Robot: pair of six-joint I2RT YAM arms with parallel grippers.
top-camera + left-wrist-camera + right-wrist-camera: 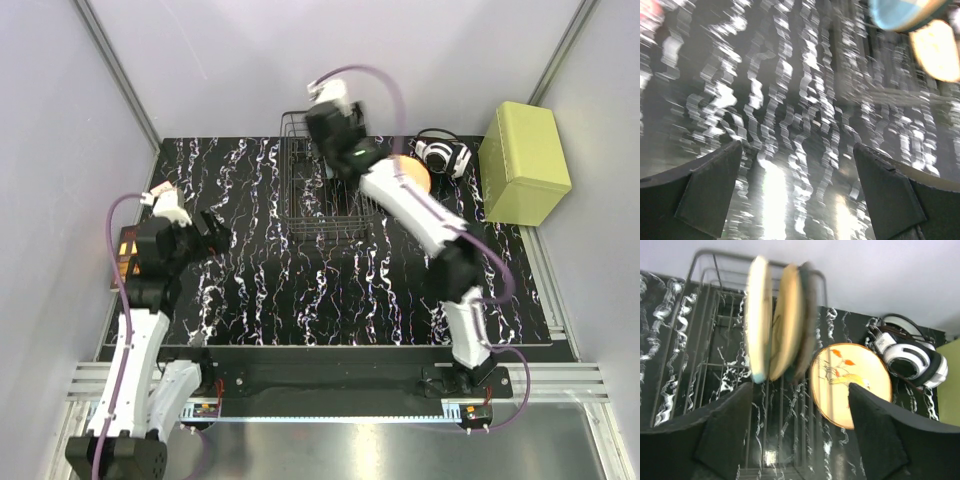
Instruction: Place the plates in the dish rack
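The black wire dish rack (705, 330) holds three plates upright: a cream plate with a blue edge (759, 325), an orange plate (785, 325) and a dark plate (806, 325). Another orange plate with a branch and bird pattern (850, 375) lies flat on the table just right of the rack; it shows in the top view (415, 175), partly under the right arm. My right gripper (800, 440) is open and empty above the rack (300, 205). My left gripper (797, 200) is open and empty over the table at the left (213, 238).
White headphones (910, 357) lie right of the flat plate. A yellow-green box (525, 162) stands at the far right. A small orange-brown object (125, 255) sits at the table's left edge. The left wrist view is blurred.
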